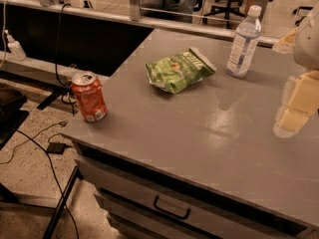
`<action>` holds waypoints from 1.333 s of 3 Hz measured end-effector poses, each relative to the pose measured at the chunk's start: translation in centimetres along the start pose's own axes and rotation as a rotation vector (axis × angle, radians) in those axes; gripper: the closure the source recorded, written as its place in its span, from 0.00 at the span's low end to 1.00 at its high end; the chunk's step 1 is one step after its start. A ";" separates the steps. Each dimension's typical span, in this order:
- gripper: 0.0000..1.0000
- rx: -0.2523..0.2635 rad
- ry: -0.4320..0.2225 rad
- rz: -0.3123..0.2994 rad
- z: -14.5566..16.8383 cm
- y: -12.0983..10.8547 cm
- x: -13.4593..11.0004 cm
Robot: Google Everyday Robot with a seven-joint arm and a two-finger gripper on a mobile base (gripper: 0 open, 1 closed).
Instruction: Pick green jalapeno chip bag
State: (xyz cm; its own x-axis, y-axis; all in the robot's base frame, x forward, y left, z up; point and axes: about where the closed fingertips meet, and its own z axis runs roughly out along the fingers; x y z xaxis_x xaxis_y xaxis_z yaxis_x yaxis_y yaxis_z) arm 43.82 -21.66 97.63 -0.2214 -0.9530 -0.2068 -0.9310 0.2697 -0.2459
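Observation:
The green jalapeno chip bag (178,69) lies flat on the grey table top (199,133), toward the back middle, wrinkled, with white lettering and a red-orange spot. My gripper (295,107) is at the right edge of the view, above the table's right side. It is well to the right of the bag and nearer to me, apart from it, and holds nothing that I can see.
A clear water bottle (244,42) stands upright at the back, right of the bag. An orange-red soda can (88,96) stands at the table's left front corner. A drawer with a handle (171,209) is below the front edge. Cables run over the floor at left.

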 end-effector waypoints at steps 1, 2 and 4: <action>0.00 0.000 0.000 0.000 0.0 0.0 0.0; 0.00 0.027 -0.026 -0.027 0.2 -1.1 -0.7; 0.00 0.162 -0.103 -0.230 1.5 -5.8 -6.2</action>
State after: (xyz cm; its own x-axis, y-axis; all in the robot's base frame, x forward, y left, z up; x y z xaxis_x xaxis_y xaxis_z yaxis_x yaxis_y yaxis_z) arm 51.01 -17.12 98.94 0.0284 -0.9748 -0.2211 -0.8929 0.0747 -0.4440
